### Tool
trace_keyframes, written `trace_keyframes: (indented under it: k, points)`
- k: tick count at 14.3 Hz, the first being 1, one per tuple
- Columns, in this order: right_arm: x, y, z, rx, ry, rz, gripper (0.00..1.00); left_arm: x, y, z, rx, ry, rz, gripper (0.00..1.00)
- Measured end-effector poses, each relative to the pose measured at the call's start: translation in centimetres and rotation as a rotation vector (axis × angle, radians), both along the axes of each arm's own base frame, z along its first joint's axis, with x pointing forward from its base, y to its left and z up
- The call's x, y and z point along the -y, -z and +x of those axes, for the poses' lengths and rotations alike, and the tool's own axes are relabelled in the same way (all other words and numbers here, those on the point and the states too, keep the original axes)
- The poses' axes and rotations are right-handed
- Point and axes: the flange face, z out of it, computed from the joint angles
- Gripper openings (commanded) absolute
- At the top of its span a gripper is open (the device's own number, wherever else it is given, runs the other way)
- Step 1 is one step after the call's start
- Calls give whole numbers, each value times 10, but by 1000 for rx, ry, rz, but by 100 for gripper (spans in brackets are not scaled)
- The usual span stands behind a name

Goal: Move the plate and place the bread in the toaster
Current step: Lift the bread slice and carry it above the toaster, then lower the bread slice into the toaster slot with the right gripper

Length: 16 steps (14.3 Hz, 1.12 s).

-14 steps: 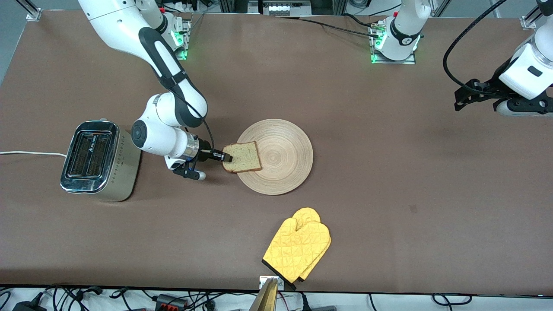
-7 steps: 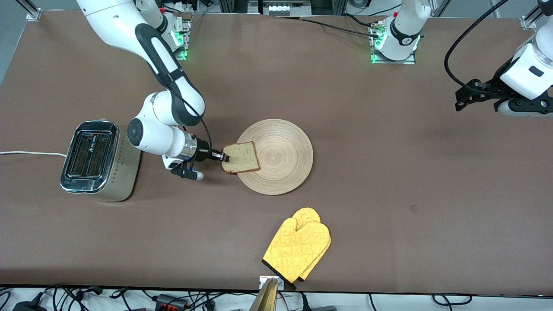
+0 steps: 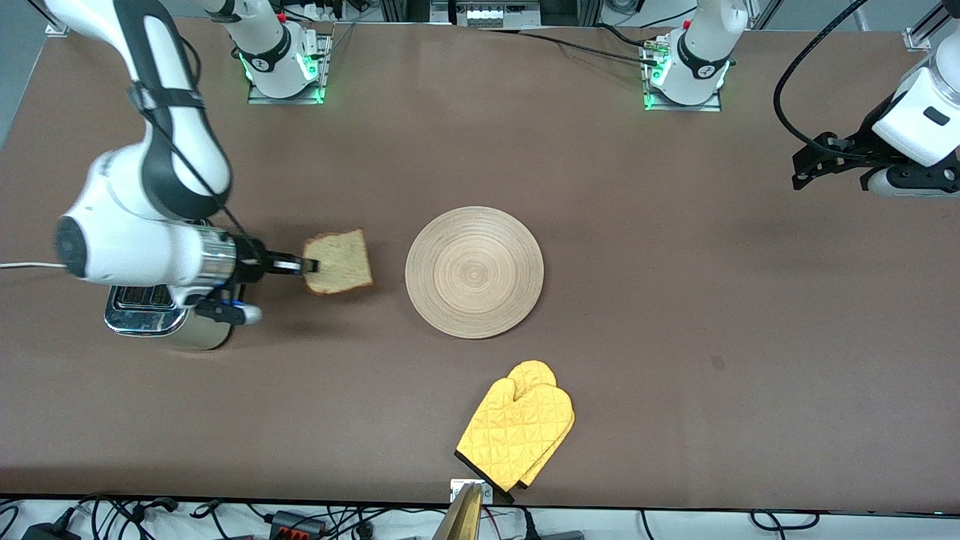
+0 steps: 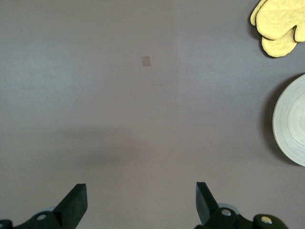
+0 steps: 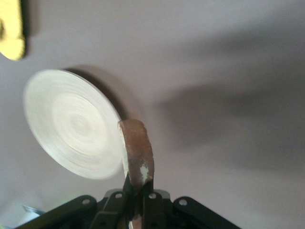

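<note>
The right claw (image 3: 309,265), clamped on the bread (image 3: 339,262), carries it over the counter (image 3: 675,300) between plate (image 3: 474,271) and toaster (image 3: 142,315). Next it must line the slice up over a slot. The left claw (image 4: 141,202) waits wide open and empty over the counter's left-arm end.

tan bread (image 3: 339,262) airborne between wooden plate (image 3: 474,271) and toaster (image 3: 146,319).

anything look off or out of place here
Nothing stands out. The right tool holds the tan bread slice by one edge above the table; the round bamboo plate lies flat and bare.
</note>
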Motion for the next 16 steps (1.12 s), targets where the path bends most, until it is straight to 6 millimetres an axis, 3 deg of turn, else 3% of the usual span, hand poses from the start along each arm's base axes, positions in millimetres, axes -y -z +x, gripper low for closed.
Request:
trace_keyframes:
  k: [4, 6, 11, 14, 16]
  points:
    - [21, -76, -6, -31, -210, -270, 0, 1, 0, 0, -2, 1, 0, 100]
    - [38, -96, -8, -28, -326, -392, 0, 2, 0, 0, -2, 4, 0, 100]
    - [80, -113, -1, -43, -522, -626, 0, 22, -1, -2, -1, 38, 1, 100]
    - [105, -125, 7, -28, -564, -660, 0, 22, -1, -2, -1, 38, 2, 100]
    - [113, -122, 15, -13, -563, -669, 0, 22, -1, -2, -1, 38, 2, 100]
